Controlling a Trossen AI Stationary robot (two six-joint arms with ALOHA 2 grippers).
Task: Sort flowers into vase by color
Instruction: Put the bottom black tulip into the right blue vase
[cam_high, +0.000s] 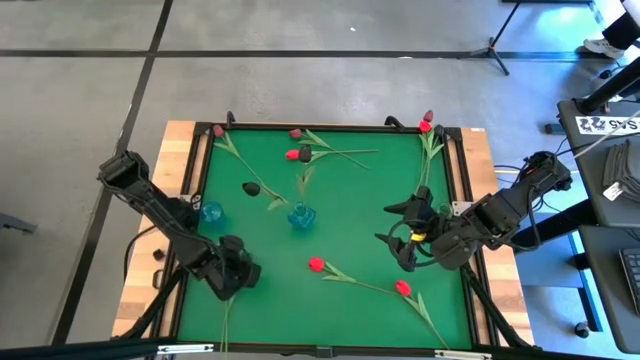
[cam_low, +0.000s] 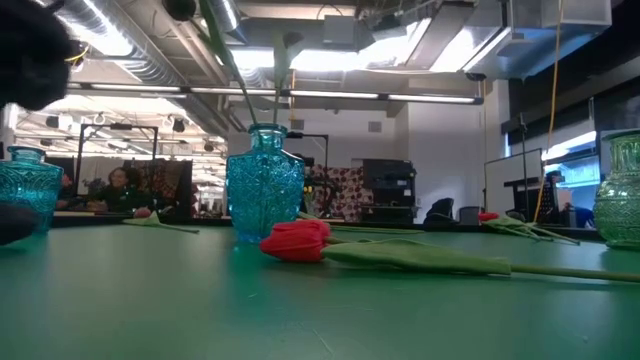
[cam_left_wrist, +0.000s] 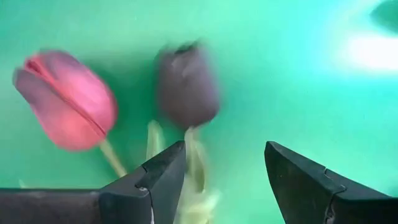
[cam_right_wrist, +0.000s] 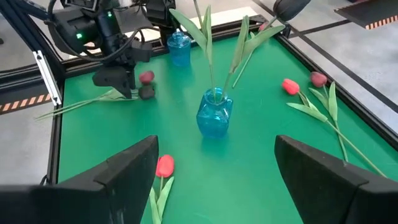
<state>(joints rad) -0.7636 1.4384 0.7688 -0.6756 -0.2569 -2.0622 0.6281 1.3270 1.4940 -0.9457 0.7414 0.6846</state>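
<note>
High view: your left gripper (cam_high: 238, 272) sits low over the green felt tabletop (cam_high: 350, 215); right gripper (cam_high: 400, 238) gapes empty. Low view: ribbed blue glass vase (cam_low: 264, 196), red tulip (cam_low: 297, 240) lying flat. Left wrist: fingers parted around a near-black tulip's (cam_left_wrist: 186, 84) stem, pink-maroon tulip (cam_left_wrist: 67, 99) beside.

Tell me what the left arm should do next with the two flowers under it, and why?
Probably close the left gripper on the dark flower's stem. Its fingers are open, and that stem lies between them, close to one finger, not gripped. The pink flower lies beside it, outside the gap. The right gripper waits open at the table's right side.
</note>
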